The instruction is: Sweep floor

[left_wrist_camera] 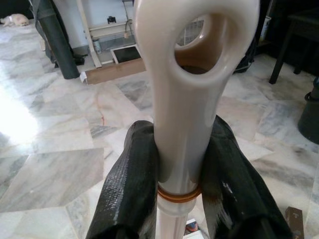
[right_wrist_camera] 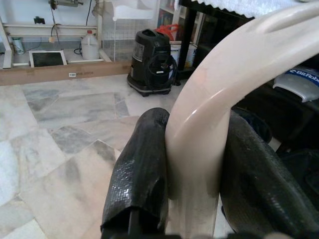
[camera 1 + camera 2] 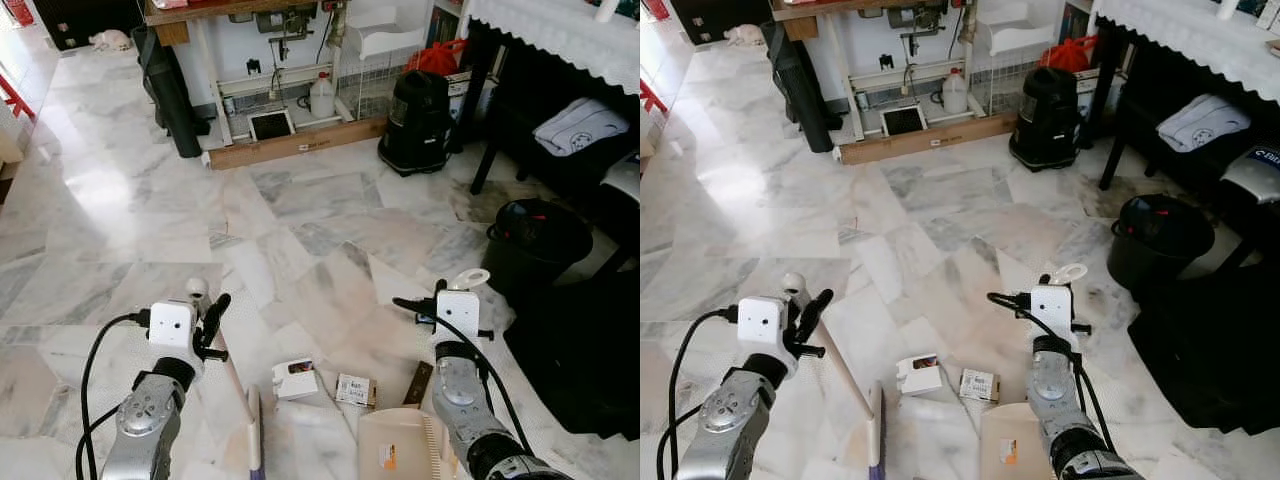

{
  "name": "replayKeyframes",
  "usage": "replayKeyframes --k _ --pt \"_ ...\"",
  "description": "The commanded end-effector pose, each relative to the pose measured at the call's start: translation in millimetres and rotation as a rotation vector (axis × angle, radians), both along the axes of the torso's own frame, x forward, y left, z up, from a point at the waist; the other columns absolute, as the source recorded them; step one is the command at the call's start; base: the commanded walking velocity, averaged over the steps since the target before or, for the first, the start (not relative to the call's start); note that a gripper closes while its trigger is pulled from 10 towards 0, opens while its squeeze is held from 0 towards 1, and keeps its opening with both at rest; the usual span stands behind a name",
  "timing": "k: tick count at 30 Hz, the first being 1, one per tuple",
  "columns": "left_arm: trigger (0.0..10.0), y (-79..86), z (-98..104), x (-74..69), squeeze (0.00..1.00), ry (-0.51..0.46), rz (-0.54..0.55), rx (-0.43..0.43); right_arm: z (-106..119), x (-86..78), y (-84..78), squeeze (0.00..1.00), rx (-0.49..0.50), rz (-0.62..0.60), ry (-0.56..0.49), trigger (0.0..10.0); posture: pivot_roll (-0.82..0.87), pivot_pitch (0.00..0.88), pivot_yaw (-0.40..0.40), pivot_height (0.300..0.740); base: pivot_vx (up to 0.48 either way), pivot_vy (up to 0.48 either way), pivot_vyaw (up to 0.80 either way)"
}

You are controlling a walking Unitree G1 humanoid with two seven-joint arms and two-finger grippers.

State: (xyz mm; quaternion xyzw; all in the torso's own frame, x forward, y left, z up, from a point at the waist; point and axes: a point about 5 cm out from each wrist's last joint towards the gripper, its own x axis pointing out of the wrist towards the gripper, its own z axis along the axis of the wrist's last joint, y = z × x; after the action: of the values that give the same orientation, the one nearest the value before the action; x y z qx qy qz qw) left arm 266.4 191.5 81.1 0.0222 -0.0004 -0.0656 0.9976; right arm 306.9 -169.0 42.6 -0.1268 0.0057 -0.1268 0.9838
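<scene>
The left gripper (image 1: 180,184) fingers (image 1: 127,189) pinch the broom handle (image 1: 187,99) just under its looped end, for reach; the right gripper (image 2: 194,174) fingers clamp the dustpan (image 3: 400,445) handle; litter boxes (image 3: 297,379) lie on the floor (image 3: 300,230) between both tools.

Black vacuum cleaner (image 3: 417,120) on marble floor (image 3: 150,230); white jug (image 3: 322,98) beside it, under worktop (image 3: 240,12); black bucket (image 3: 535,245) nearer, well apart; red bag (image 3: 438,57) behind.

Head stereo downward; wrist close-ups.
</scene>
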Motion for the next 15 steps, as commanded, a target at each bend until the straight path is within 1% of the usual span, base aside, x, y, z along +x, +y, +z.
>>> replayKeyframes --k 1,14,15 --pt "10.0 4.9 10 2.0 0.00 -0.037 0.008 -0.004 2 2.0 2.4 0.00 0.001 0.010 -0.008 10.0 0.23 0.058 0.076 0.740 0.000 0.000 0.00" --pt "10.0 4.9 11 2.0 0.00 -0.042 0.008 -0.004 2 2.3 2.7 0.00 0.003 0.013 -0.010 10.0 0.23 0.058 0.077 0.740 0.000 0.000 0.00" --pt "10.0 0.0 14 4.2 0.00 -0.060 0.001 -0.017 19 12.5 5.1 0.00 0.031 0.035 -0.089 10.0 0.22 0.053 0.068 0.740 0.000 0.000 0.00"
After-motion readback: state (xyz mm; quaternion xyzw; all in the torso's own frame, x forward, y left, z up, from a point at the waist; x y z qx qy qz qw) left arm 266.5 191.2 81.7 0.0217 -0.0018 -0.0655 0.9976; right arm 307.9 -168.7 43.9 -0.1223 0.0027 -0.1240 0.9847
